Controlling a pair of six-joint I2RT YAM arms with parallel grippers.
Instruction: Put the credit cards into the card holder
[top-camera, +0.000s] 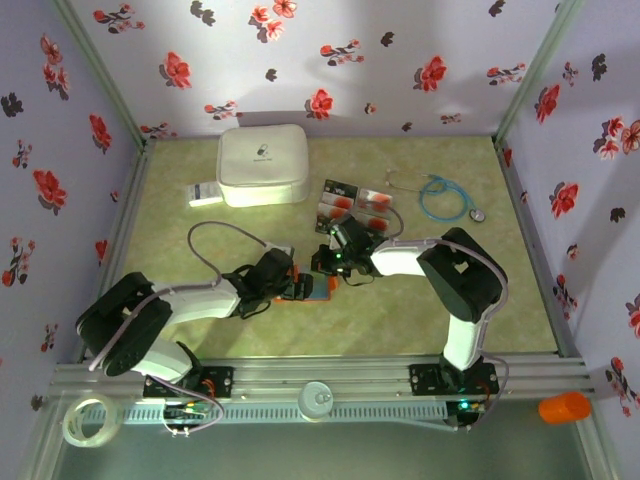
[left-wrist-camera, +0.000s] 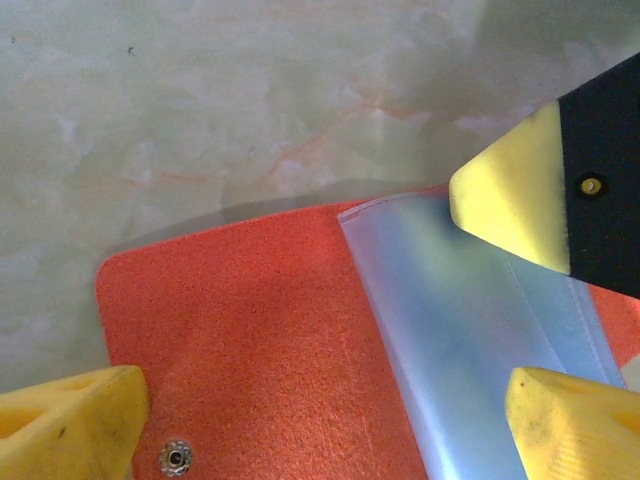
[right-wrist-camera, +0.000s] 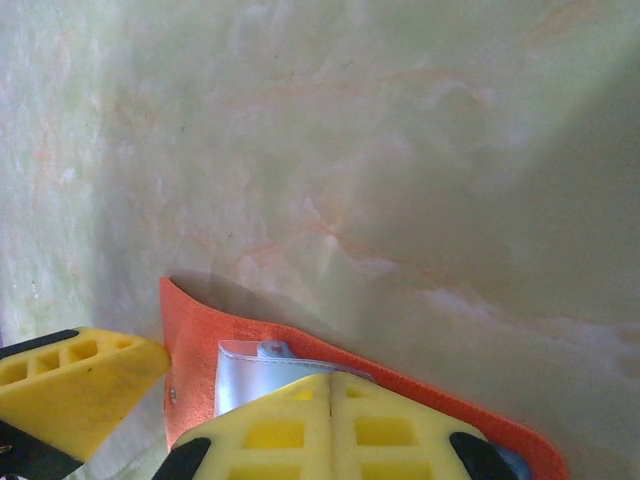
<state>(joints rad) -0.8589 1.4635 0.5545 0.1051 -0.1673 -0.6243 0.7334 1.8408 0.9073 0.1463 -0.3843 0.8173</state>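
Observation:
The card holder lies open on the table between the arms, orange-red with a bluish-grey sleeve. My left gripper hangs open just above it, yellow fingers spread to either side and nothing between them. My right gripper is shut, and its tips rest on the sleeve at the holder's edge. One right fingertip shows in the left wrist view. Several credit cards lie flat behind the right gripper, dark and white with red-orange blobs.
A big white rounded case stands at the back, a white barcode label to its left. A blue stethoscope lies at the back right. An orange cylinder and a tape roll sit outside the front rail.

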